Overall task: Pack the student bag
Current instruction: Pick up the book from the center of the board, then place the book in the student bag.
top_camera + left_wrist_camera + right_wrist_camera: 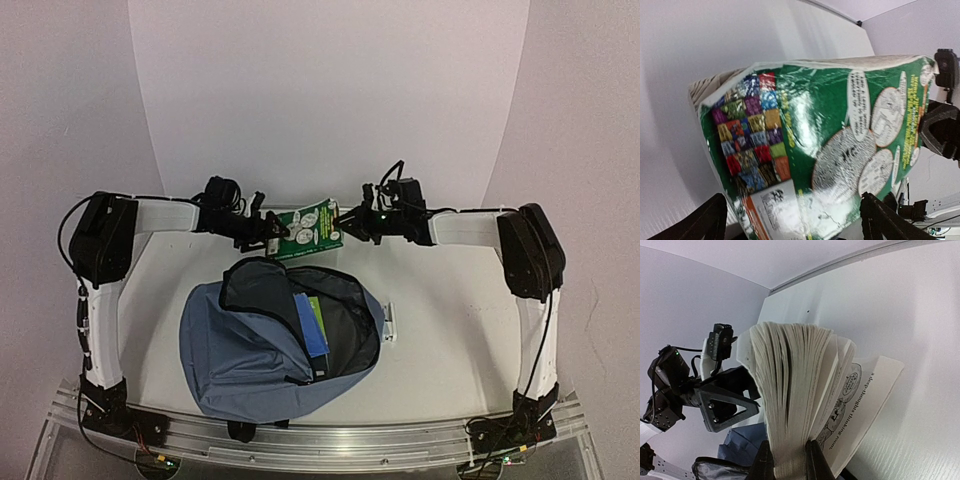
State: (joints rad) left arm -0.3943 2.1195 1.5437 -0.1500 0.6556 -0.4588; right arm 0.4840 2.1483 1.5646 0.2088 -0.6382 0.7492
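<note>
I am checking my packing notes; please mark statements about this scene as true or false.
1. The large slate-blue fabric backpack lies open on the white table. True.
2. The green-covered paperback book already lies inside the backpack. False: the right hand clamps its pages, in the air.
3. A flat blue notebook sits inside the backpack. True.
4. A small white object lies left of the backpack. False: it lies right of it.

A small white item (388, 322), perhaps packaging, lies on the table (450, 320)
</note>
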